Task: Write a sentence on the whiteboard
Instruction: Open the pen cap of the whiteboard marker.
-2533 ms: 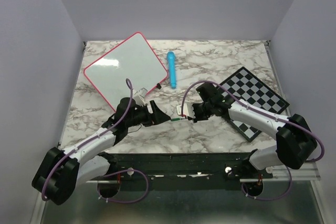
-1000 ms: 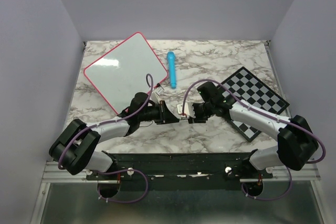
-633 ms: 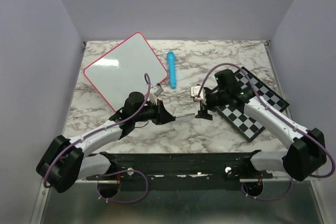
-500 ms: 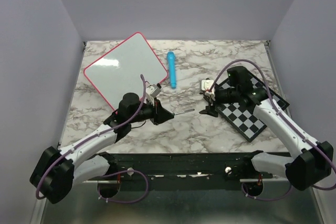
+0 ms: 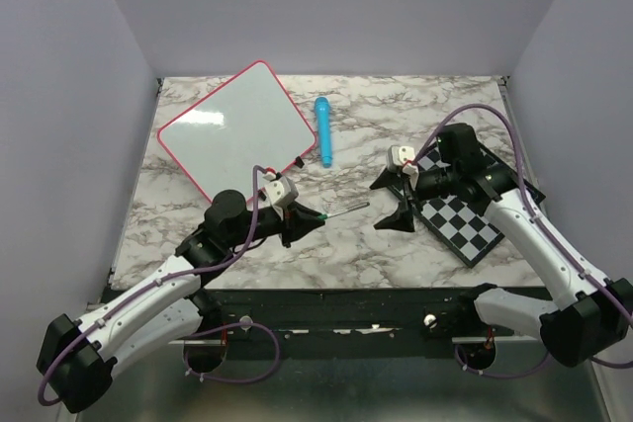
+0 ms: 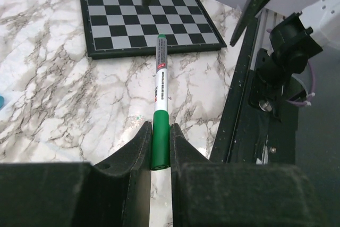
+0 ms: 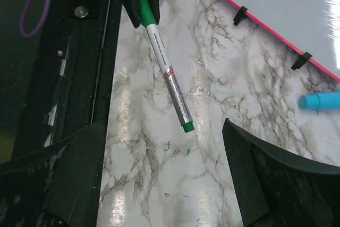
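left gripper (image 5: pixel 305 222): pinched down narrow on the green marker (image 5: pixel 341 211), both fingers squeezing the green end of its barrel, a firm hold.
green marker: sticks straight out ahead of the left fingers (image 6: pixel 139 147), pale barrel first, then a small green tip, and it's aimed right across at the right gripper (image 5: pixel 389 201). The tip stops short of that gripper, with a clear gap between them.
right gripper: jaws spread wide, nothing between them, and the marker tip sits right in front of the opening.
whiteboard (image 5: pixel 232 130): beyond the left gripper and off to its left, lying flat on the marble table (image 5: pixel 396 111) and turned cornerwise. It has a pink-red rim and a plain, glossy white face. Its nearest corner is close behind the left wrist, and from the right gripper it lies across the table, past the marker.
black clips (image 7: pixel 240 12): two small ones, on the whiteboard edge that faces the right gripper.
blue pen (image 5: pixel 322 131): on the table beyond both grippers, just beside the whiteboard's right corner and apart from the marker.
chessboard (image 5: pixel 457 226): just behind the right gripper, its left corner right by the fingers, and straight ahead of the left gripper past the marker tip.
green flecks (image 7: pixel 168 145): a few small marks on the marble just under the marker tip, seen from the right wrist.
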Controlling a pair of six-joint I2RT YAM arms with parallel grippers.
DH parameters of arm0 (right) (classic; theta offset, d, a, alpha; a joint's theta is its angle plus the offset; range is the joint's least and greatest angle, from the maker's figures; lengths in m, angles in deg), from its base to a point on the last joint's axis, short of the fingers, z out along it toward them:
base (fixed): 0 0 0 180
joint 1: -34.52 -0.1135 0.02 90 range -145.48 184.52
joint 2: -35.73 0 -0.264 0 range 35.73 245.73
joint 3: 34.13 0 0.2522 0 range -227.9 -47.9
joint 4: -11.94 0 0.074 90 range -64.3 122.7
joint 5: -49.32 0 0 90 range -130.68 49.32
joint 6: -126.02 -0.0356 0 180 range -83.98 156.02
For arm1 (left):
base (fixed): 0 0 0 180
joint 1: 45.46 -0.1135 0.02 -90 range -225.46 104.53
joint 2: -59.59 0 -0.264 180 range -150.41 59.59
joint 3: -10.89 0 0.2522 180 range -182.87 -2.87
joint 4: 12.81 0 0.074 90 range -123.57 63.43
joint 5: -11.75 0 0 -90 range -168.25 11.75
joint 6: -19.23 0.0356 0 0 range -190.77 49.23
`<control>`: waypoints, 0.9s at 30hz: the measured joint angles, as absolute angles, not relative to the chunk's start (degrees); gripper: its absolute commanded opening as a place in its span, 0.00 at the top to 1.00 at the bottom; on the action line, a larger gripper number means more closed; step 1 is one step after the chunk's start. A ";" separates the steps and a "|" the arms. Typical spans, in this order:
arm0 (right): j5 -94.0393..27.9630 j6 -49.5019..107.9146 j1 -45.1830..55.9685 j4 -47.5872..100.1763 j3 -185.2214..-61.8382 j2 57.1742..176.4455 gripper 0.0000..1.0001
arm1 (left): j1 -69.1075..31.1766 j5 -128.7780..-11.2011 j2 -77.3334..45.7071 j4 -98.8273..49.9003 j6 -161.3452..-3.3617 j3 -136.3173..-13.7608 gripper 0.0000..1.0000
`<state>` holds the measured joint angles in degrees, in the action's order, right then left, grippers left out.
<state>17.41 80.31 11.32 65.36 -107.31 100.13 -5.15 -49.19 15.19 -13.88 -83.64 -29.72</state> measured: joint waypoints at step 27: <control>38.32 65.39 8.43 60.24 -107.42 113.31 0.46 | -2.57 -46.15 11.65 0.61 -84.38 -27.03 1.00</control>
<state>38.32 65.39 8.43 60.24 -107.42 113.31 -2.57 -46.15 11.65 0.61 -84.38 -27.03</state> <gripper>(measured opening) 0.589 0.208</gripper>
